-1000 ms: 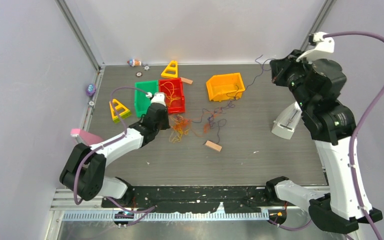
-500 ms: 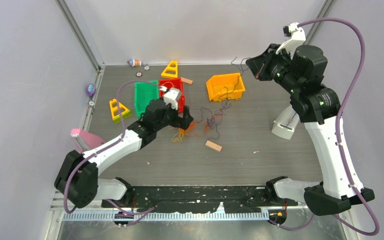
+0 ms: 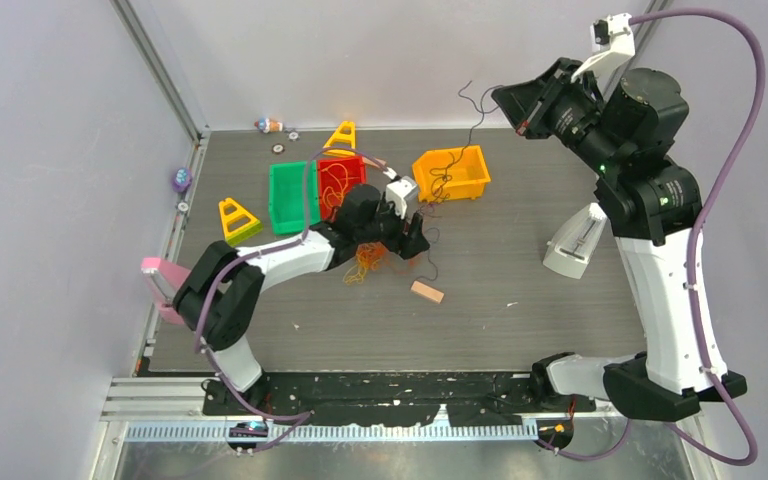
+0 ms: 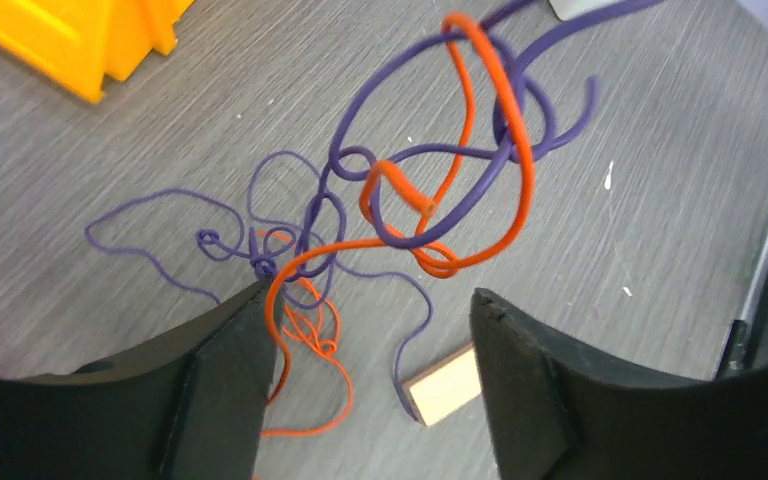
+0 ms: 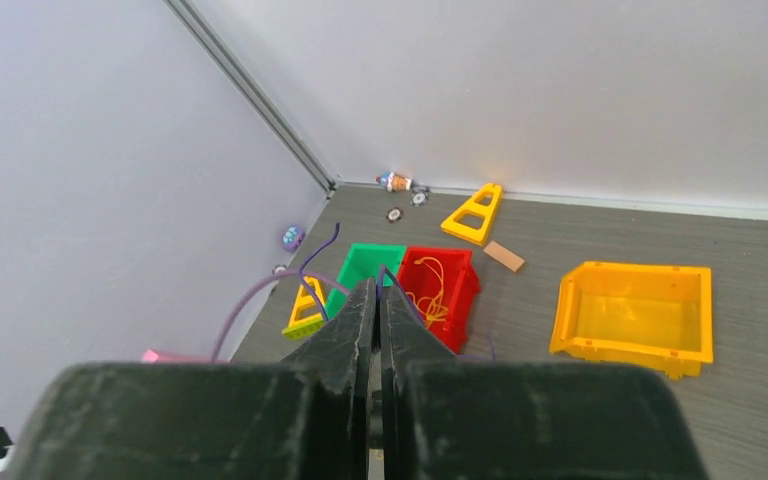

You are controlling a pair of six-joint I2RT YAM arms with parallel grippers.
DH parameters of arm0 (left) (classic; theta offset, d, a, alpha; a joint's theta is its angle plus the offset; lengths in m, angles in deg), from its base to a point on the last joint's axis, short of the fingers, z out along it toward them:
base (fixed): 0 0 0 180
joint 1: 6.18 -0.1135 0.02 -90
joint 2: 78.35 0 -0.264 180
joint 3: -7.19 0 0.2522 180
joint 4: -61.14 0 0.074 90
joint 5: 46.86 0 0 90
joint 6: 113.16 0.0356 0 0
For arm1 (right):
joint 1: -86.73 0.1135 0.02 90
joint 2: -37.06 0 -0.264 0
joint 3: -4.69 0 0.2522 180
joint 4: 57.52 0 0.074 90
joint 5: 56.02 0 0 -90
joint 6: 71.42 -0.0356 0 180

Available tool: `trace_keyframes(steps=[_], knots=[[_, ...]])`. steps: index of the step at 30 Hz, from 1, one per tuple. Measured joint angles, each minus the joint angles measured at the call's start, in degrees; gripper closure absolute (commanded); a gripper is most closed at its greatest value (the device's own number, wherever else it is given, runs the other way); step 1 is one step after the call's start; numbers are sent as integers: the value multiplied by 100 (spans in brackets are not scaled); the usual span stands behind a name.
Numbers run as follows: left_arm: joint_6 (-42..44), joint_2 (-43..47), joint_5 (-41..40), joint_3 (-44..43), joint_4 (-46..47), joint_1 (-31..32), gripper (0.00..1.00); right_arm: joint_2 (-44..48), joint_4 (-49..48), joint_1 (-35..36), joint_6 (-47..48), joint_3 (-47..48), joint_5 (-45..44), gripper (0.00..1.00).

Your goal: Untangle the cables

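The cables lie tangled mid-table: an orange clump point(image 3: 363, 262) and a dark purple cable point(image 3: 432, 265). A yellow cable point(image 3: 335, 185) sits in the red bin point(image 3: 352, 200). My left gripper point(image 3: 416, 240) hovers low over the tangle with its jaws open. In the left wrist view, purple loops point(image 4: 360, 105) and orange loops point(image 4: 525, 180) cross ahead of the left gripper point(image 4: 370, 300), and an orange strand runs along the left finger. My right gripper point(image 3: 520, 112) is raised at the back right, shut on the purple cable, whose strands point(image 5: 310, 258) leave the tip of the right gripper point(image 5: 377, 287).
A green bin point(image 3: 290, 195) stands beside the red one, and an orange bin point(image 3: 450, 172) behind the tangle. Two yellow triangles point(image 3: 238, 218) point(image 3: 340, 137), a wooden block point(image 3: 426, 291) near the cables, another block point(image 3: 373, 160), a white object point(image 3: 575, 240) at right.
My left gripper opened and swung right, from beside the red bin to over the tangle. The right arm lifted the purple cable up and back, drawing it out over the orange bin.
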Motion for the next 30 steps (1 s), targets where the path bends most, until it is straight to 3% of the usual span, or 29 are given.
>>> trace_keyframes(steps=[2, 3, 10, 17, 21, 25, 30], knots=[[-83, -240, 74, -127, 0, 4, 95, -11, -4, 0, -50, 116, 17, 95], [-153, -365, 83, -234, 0, 4, 100, -11, -7, 0, -81, 157, 17, 95], [-577, -560, -380, -428, 55, -181, 100, 101, 13, -33, -131, 199, -577, 95], [-1484, -20, -649, 695, 57, -1488, 100, 1054, 168, -264, 129, -256, -2712, 95], [-1646, 459, -1062, 1266, -146, -1749, 100, 1469, 120, -291, 310, -367, -3501, 95], [-1644, 1019, -1187, 1506, -234, -1646, 100, 1613, -46, -302, 380, -481, -3641, 95], [-1633, 1617, -1217, 1626, -201, -1620, 100, 1246, -155, -302, 361, -872, -3215, 95]])
